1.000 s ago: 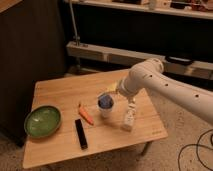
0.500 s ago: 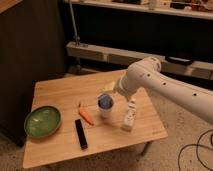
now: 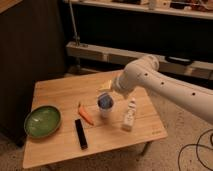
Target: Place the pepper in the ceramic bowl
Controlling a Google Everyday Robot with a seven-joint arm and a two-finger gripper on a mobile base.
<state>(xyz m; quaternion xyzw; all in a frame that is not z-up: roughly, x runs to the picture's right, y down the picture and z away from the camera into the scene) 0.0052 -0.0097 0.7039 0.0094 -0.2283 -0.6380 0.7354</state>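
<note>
Wooden table (image 3: 55,147): pepper (image 3: 85,115) unmoved, apart from ceramic bowl (image 3: 42,121). Gripper (image 3: 106,88), centre frame, has edged slightly over the white cup (image 3: 105,107); its grip state cannot be told.

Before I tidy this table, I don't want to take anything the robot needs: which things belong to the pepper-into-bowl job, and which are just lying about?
Job: pepper; ceramic bowl; gripper, just above the white cup.
Lying about: white cup; black bar; white bottle.

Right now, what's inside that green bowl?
Nothing visible: the green bowl shows its whole inside, uncovered and bare. The pepper lies on the table apart from it; the pincer is by the white cup.
</note>
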